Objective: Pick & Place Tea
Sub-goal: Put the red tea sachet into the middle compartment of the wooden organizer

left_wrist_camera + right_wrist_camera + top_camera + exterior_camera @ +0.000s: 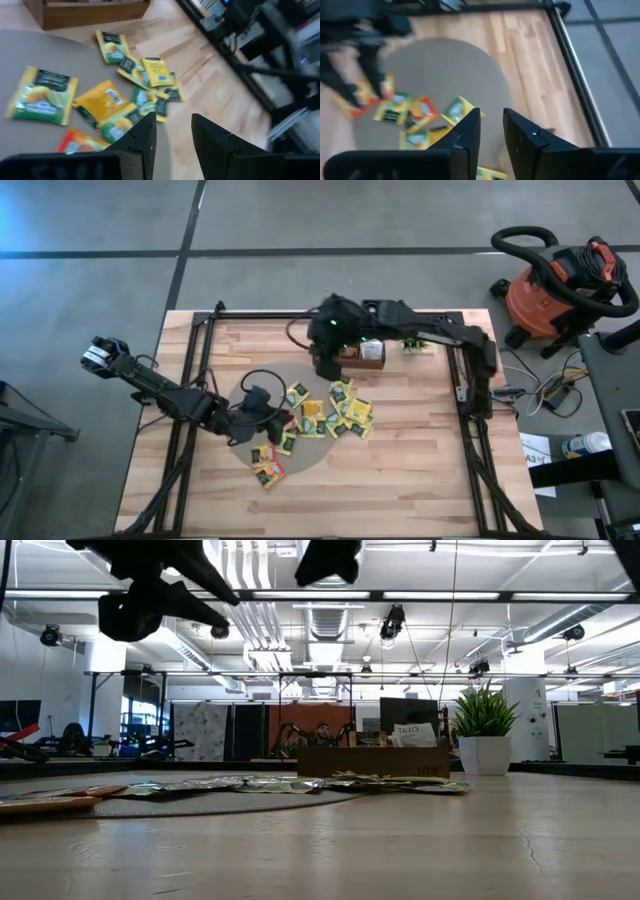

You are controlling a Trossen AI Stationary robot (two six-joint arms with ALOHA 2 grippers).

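I see the wooden counter filling most of the high view, with a black frame along its edges. Beside it on the floor, well apart from the work, stands an orange and black shop vacuum.

On the counter lies a round grey mat. The tea sachets are scattered flat over the mat and onto the bare wood beside it: yellow and green ones bunched near the middle, a few orange-red ones at the mat's near edge. None of them is lifted.

My right arm reaches from the far right corner across to the middle of the counter. Its right end effector hangs above the mat, just in front of the brown wooden tray. In its wrist view the two fingers stand a narrow gap apart with nothing between them.

My left arm stretches in from the left edge. The left end effector hovers well above the near side of the mat, next to the sachets. Its fingers are spread a little, with nothing pinched between them.

At the back of the counter, just beside the tray, sits a small green potted plant in a white pot. In the low view a white card stands upright in the tray.
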